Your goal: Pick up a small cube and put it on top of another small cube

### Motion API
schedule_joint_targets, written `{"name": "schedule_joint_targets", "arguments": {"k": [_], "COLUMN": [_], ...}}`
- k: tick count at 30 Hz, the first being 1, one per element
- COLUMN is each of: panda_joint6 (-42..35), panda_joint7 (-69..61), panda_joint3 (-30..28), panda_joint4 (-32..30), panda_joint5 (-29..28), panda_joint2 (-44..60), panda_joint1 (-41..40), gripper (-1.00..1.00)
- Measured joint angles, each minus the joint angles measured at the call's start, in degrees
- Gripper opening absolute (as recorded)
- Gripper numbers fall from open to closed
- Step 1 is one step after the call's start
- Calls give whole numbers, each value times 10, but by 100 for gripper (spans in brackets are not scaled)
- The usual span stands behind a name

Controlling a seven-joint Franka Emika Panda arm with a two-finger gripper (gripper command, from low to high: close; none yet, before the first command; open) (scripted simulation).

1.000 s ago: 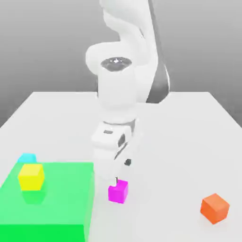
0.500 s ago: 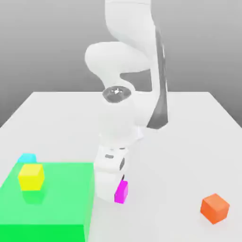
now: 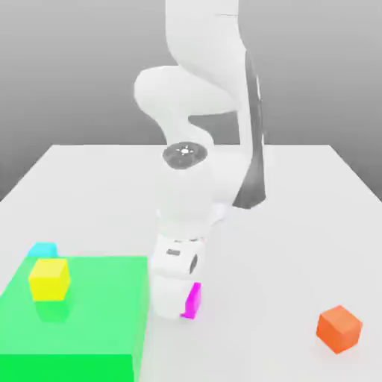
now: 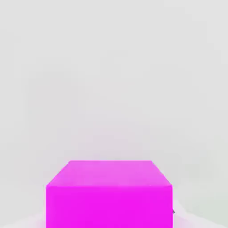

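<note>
Exterior view, going left to right: cyan cube (image 3: 43, 249) at approx 9 o'clock, peeking out behind the green block (image 3: 74, 317). The block is a raised slab w/ the yellow cube (image 3: 50, 279) sitting on top near its far-left corner. My guess is that yellow is a possible stacking target, tho it could equally be the cyan or orange one.

Centre: the arm (image 3: 201, 112) bends over w/ the wrist pointing straight down, a top-down approach that suits a small cube on a flat table (image 3: 298, 194). The gripper (image 3: 179, 307) is low at approx 6 o'clock, right beside the block's right edge. The magenta cube (image 3: 192, 300) sits on the table directly under the hand, only its right side peeking out past the hand body. Hand view has the cube (image 4: 109, 196) close up and centred, i.e. between the fingers. Claw is pressed together, pinching the magenta cube; not lifted yet, by my read.

Far right: orange cube (image 3: 339, 328) at approx 4 o'clock, well apart from the rest.
</note>
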Motion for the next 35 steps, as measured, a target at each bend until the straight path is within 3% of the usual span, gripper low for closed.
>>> {"name": "schedule_joint_targets", "arguments": {"k": [5, 12, 18, 25, 27, 31, 32, 35], "panda_joint6": [-39, -87, -214, -382, -388, -323, -305, -305], "panda_joint7": [52, 104, 173, 285, 291, 267, 260, 260], "panda_joint3": [-56, -63, -91, -154, -167, -175, -176, -176], "panda_joint4": [-11, -28, 64, 195, 205, 192, 187, 187], "panda_joint5": [-70, -131, -130, -173, -176, -141, -133, -133], "panda_joint2": [-51, -111, -149, -192, -185, -127, -113, -113], "panda_joint1": [38, 30, -23, -121, -136, -137, -136, -135], "gripper": [-100, -100, -100, -100, -100, -100, 100, 100]}}
